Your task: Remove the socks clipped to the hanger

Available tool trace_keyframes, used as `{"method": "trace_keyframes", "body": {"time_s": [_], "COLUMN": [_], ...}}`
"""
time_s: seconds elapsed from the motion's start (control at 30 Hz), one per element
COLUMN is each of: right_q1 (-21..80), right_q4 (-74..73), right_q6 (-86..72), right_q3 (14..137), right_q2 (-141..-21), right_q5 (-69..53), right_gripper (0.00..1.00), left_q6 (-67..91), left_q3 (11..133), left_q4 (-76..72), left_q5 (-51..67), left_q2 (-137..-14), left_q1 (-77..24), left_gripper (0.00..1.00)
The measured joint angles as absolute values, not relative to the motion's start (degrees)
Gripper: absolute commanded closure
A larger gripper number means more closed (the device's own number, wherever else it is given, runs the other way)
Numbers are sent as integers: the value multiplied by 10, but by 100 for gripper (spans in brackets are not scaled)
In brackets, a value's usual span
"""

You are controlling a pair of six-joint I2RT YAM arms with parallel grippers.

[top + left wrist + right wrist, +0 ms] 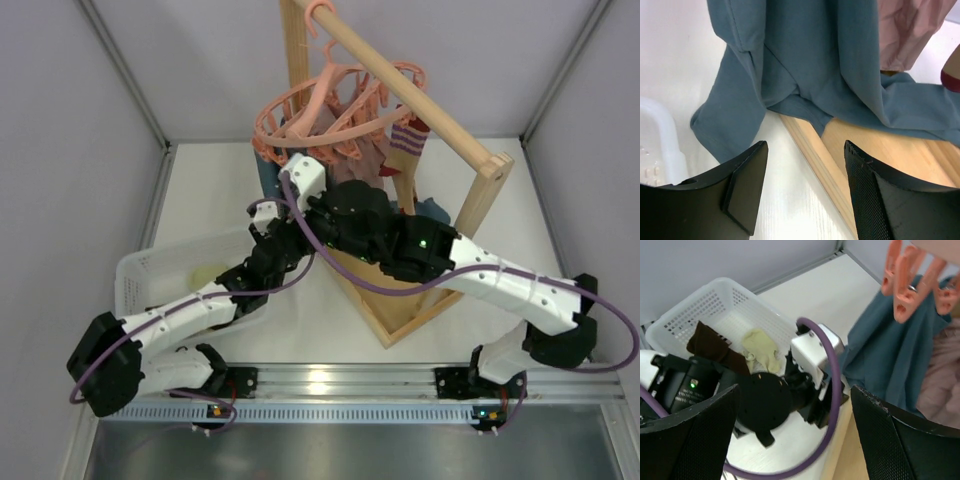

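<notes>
The salmon-pink hanger (335, 105) hangs from the wooden bar. A dark red striped sock (408, 137) is clipped to its right side; its edge also shows in the left wrist view (951, 80). A dark brown sock (710, 342) and a pale cream sock (762, 351) lie in the white basket (715, 297). My left gripper (805, 147) is open and empty, low over the table, facing the hanging cloth. My right gripper (795, 390) is open and empty below the hanger's pegs (902, 287), above the left wrist.
A blue-grey cloth (805, 60) and a dusty-pink garment (900, 30) hang from the hanger down to the wooden rack's base (880, 150). The rack's bar (420, 100) slants across the back. The basket (145, 275) stands at the left. Grey walls enclose the table.
</notes>
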State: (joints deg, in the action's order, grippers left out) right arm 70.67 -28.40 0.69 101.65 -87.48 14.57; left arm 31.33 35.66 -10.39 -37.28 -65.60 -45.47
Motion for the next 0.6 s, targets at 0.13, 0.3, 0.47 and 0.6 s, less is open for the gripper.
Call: {"method": "trace_keyframes", "body": {"time_s": [0.13, 0.3, 0.47, 0.6], "right_q1": [711, 712, 712, 712], "right_q4": [-287, -285, -277, -265], "right_q6": [-22, -56, -81, -93], "right_q3": [921, 843, 805, 805], "right_q2": [-781, -663, -569, -535], "right_q5": [198, 240, 221, 154], "right_gripper": [14, 14, 14, 14], "left_q6": [316, 316, 291, 262], "left_q3": [357, 357, 360, 401], "left_q4": [-107, -123, -181, -205], "left_q5": [-357, -322, -279, -263], "left_q2": [-672, -685, -717, -784], "left_q1": [-455, -455, -477, -521], "left_gripper": [34, 38, 36, 34]}}
